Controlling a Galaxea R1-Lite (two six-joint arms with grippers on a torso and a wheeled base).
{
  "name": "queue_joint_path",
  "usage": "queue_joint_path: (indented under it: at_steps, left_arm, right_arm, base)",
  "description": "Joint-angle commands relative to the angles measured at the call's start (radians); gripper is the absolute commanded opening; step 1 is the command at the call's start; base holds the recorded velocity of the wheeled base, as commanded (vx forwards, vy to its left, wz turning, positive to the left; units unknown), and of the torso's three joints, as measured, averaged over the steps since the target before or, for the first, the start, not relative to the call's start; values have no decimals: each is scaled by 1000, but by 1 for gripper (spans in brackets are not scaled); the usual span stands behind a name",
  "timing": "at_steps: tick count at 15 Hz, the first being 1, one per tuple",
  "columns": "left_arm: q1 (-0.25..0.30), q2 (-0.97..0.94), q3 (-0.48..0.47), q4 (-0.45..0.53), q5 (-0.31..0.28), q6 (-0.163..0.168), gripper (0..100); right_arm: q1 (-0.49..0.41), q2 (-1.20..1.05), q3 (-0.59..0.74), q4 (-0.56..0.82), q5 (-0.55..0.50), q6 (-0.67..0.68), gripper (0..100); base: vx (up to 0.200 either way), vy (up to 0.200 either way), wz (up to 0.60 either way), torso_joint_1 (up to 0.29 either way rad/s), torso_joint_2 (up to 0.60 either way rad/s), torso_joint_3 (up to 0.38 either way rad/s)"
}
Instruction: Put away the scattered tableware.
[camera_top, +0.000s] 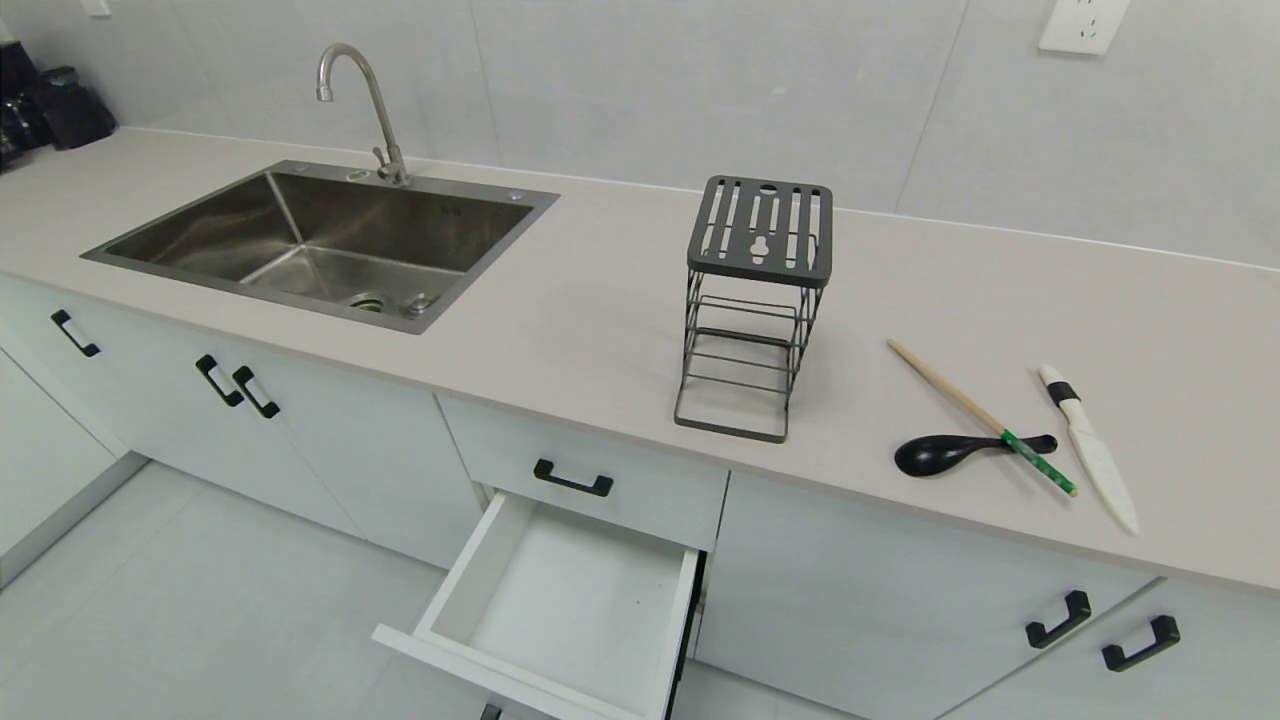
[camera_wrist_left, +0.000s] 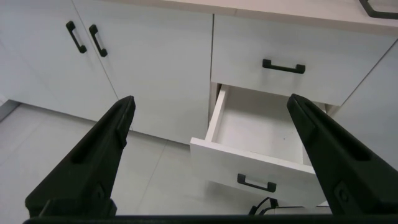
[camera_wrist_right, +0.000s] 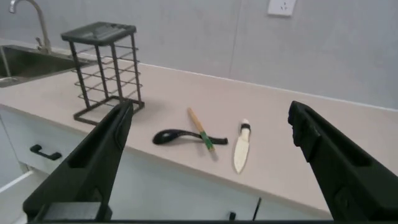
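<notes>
Tableware: black plastic spoon (camera_top: 945, 452), green-tipped wooden chopstick (camera_top: 980, 415) across its handle, white knife (camera_top: 1090, 450) just beside, on beige countertop (camera_top: 600, 320).
Right gripper (camera_wrist_right: 210, 107): jaws apart, facing them (I would lift the chopstick first).
Left gripper (camera_wrist_left: 211, 102): jaws apart, before open white drawer (camera_wrist_left: 261, 134).

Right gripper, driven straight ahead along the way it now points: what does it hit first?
Probably the wooden chopstick, where it crosses the black spoon handle on the countertop. Both sit between the right gripper's open fingers. Depth is unclear, so approach slowly.
</notes>
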Motion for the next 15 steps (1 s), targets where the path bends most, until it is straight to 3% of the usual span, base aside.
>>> queue_joint_path:
  at_steps: [1,3,5,9,14,15]
  left_arm:
    - [0,1,0,0,0,0,100]
    - [0,1,0,0,0,0,100]
    - [0,1,0,0,0,0,100]
    - [0,1,0,0,0,0,100]
    - [0,1,0,0,0,2,100]
    - [0,1,0,0,0,2,100]
  right_arm:
    - [36,480,-293,4,131,-13,100]
    - [65,710,-408,20,170,-25,100]
    - [165,950,-457,20,159,-41,100]
    - [185,1160,-533,24,154,-97,100]
    - [180,1253,-678,442,-51,-36,100]
    - [174,1302,-681,448,-100,-30,100]
  base:
    - [0,0,0,0,0,0]
    - [0,0,0,0,0,0]
    - [0,0,0,0,0,0]
    - [0,0,0,0,0,0]
    - [0,0,0,0,0,0]
    - [0,0,0,0,0,0]
